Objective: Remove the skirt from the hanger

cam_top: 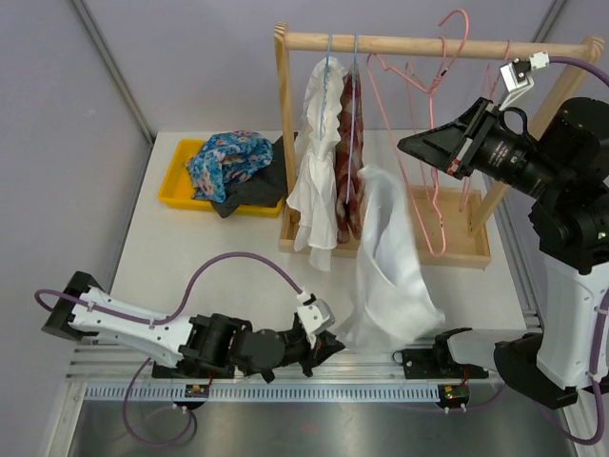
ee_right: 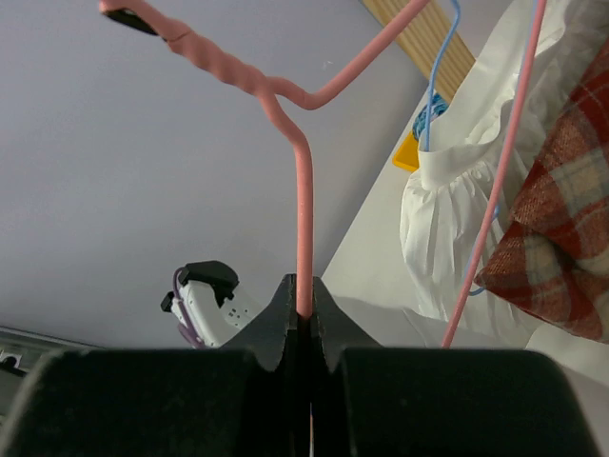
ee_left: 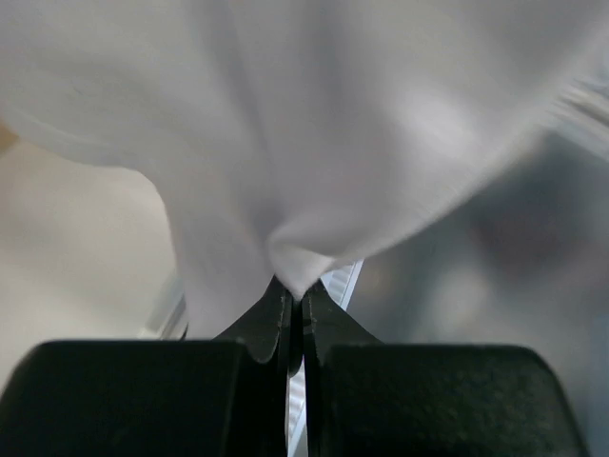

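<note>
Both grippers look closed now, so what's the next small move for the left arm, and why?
Probably pull the left gripper down and back toward its own base. It is shut on the white skirt near its hem, the right gripper pinches the pink hanger, and the skirt's top seems to be off it already.

One white skirt [cam_top: 385,257] in the left gripper [ee_left: 295,300]; beside the right gripper [ee_right: 306,295], one wooden rack [cam_top: 419,44] bearing two blue hangers [cam_top: 329,52], at least two pink hangers [ee_right: 304,209] and two hung garments [cam_top: 314,181]; beyond the left gripper, one yellow tray [cam_top: 176,183], two crumpled garments [cam_top: 228,157]
</note>
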Controlling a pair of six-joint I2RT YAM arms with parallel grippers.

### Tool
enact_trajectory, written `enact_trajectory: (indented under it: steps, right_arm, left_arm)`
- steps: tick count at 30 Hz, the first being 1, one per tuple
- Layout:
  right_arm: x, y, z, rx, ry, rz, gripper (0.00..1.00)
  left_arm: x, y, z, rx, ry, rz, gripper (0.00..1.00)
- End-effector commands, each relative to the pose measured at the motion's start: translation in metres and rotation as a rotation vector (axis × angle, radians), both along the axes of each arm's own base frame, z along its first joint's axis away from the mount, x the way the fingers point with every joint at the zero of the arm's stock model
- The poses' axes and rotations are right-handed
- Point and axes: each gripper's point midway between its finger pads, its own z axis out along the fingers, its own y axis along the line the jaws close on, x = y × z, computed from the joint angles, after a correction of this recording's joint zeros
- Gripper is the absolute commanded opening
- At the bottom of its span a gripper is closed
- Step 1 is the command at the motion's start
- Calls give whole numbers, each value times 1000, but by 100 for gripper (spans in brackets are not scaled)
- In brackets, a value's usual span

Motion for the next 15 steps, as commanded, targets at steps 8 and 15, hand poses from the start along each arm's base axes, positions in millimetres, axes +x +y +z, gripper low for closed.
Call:
enact_trajectory:
  steps: [8,15]
  right_arm:
    - [38,-13,8,9,-134,-153,0]
    - [82,-9,-15,-24,-101,-197,0]
  left_arm:
    - [55,96,-21,145,-37,379,0]
    - [126,152,50,249,-224,654,0]
